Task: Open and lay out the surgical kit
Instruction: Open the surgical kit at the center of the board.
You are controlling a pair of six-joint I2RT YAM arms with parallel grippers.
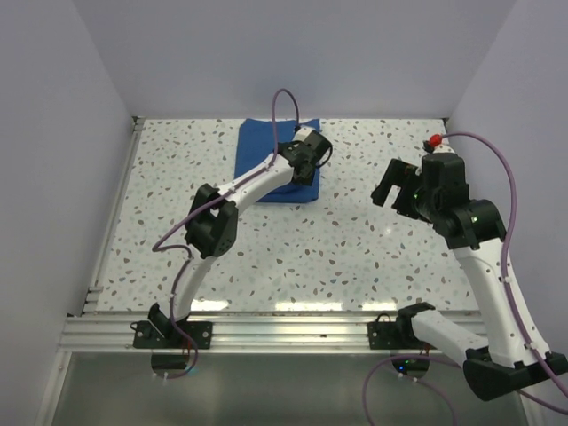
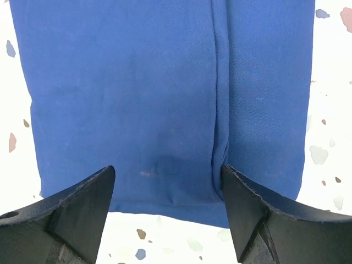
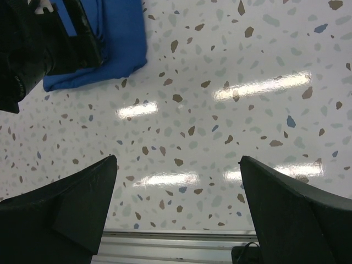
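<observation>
Claws apart: left claw [image 2: 168,171] over kit [image 2: 126,77] edge, perhaps touching; right claw [image 3: 178,159] over table [image 3: 258,49].

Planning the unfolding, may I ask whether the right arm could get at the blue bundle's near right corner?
Probably yes: only bare table lies between the right tool and the blue bundle. The left tool hovers over the bundle's right side, though, so they could collide.

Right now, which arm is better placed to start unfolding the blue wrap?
Left. The left claw hangs open directly over the near edge of the folded blue wrap. The right claw, also open, is off to the side over the table.
</observation>
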